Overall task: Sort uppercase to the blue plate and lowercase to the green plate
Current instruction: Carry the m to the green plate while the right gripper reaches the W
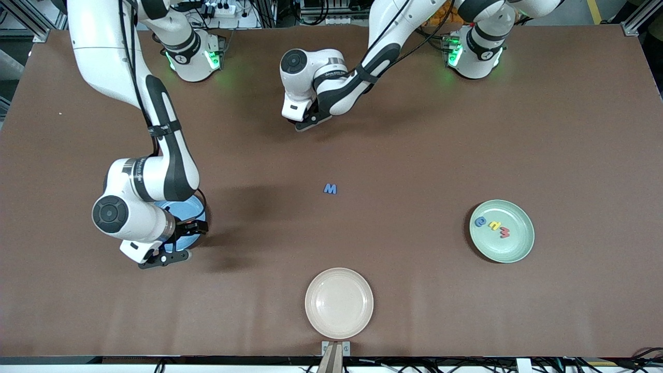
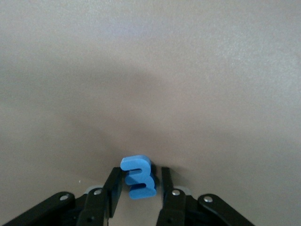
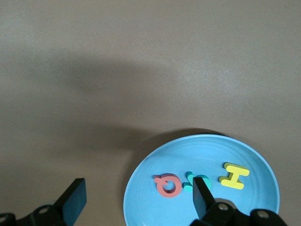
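I am working two pincers at the brown table [image 1: 466, 129], and I am reading the clock face as the front camera sees it. My left pincer [image 1: 306, 123] [image 2: 140, 171] is hanging low over bare table top, straddling a small blue letter [image 2: 139, 183] that is lying flat; whether I am truly pinching it I cannot tell.

My right pincer [image 1: 173, 255] [image 3: 138, 200] is hovering over the blue plate [image 1: 196, 208] [image 3: 263, 165] with its jaws spread wide and nothing between them. In that plate a red Q [image 3: 168, 185], a teal letter [image 3: 190, 181] partly hidden by my finger, and a yellow H [image 3: 233, 175] are lying flat in a row.

A blue M [image 1: 330, 189] is lying alone mid-table. From it the blue plate is sitting at about eight o'clock, the green plate [image 1: 518, 248] at about four, and a cream plate [image 1: 339, 321] at six. In the green plate a blue e [image 1: 480, 222], a yellow letter [image 1: 494, 226] and a red m [image 1: 504, 233] are lying in a line running from ten o'clock to four.
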`<action>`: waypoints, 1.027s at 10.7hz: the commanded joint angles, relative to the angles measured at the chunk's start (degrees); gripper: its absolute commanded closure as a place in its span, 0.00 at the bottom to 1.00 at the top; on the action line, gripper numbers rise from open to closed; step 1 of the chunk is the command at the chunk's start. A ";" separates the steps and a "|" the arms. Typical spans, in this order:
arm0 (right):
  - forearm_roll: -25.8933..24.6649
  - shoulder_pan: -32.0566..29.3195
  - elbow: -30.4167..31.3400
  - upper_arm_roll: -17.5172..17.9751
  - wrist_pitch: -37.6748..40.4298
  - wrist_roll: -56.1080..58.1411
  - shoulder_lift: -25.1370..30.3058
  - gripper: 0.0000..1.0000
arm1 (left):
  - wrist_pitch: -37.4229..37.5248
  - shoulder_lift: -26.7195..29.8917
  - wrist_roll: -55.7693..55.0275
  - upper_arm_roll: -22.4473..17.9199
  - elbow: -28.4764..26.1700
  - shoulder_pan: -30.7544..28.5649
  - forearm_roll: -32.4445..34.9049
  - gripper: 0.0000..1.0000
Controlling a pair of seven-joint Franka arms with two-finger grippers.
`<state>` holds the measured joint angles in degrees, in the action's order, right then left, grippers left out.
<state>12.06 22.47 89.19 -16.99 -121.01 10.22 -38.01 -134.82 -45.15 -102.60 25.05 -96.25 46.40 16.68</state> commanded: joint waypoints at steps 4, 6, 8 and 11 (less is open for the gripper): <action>0.60 -0.05 0.37 0.21 -0.45 0.32 0.31 0.00 | 0.97 -0.48 -0.14 -0.71 1.32 1.06 0.88 1.00; 0.60 -0.05 0.37 0.21 -0.45 0.33 0.31 0.00 | 4.63 2.68 0.03 -2.36 3.16 0.19 3.52 1.00; 0.42 0.12 0.28 0.21 -0.37 0.50 0.31 0.00 | 10.88 6.80 6.58 -2.55 4.58 -3.49 5.72 1.00; 0.51 3.36 0.10 0.21 -0.01 1.12 0.48 0.00 | 19.22 14.71 24.56 -2.20 4.67 -16.03 1.88 1.00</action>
<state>12.06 24.10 89.12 -16.75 -121.02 10.76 -38.00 -119.43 -35.29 -87.27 22.18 -89.75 36.69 20.74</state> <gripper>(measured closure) 0.000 0.731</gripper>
